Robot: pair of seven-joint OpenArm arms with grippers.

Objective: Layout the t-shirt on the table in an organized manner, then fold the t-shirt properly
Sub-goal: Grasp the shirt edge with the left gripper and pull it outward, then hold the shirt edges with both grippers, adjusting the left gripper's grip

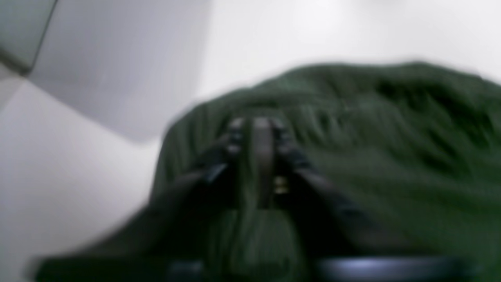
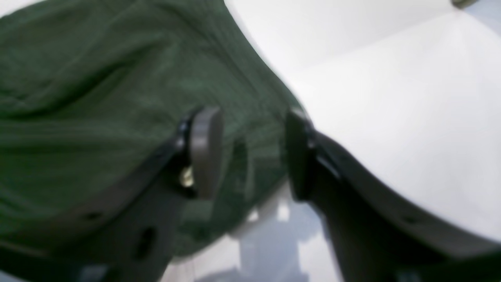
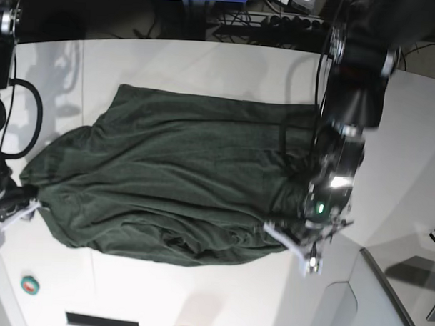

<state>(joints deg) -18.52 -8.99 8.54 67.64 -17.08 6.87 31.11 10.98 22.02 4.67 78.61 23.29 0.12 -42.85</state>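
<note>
The t-shirt (image 3: 174,179) lies spread across the middle of the table (image 3: 207,62), dark green and rumpled, its long body running between my two grippers with wrinkles gathered along the near edge. My right gripper (image 2: 250,152) sits at one end of it, and there my jaws stand plainly apart: one pad (image 2: 205,150) rests over the fabric, the other over the cloth's edge where the white surface begins, and the green knit shows in the gap between them without being pinched. My left gripper (image 1: 260,135) is at the shirt's other end, over the cloth near its edge, and the wrist picture is badly blurred; my two fingers there look drawn close together with a pale strip between them, but I cannot tell whether they are clenched, parted a little, or nipping a fold of the shirt. Beyond my left fingers the fabric rises in a soft ridge, and past that is bare glossy table. Off the shirt, close by my right arm on the near side, a small green roll (image 3: 30,285) lies on the tabletop.
</note>
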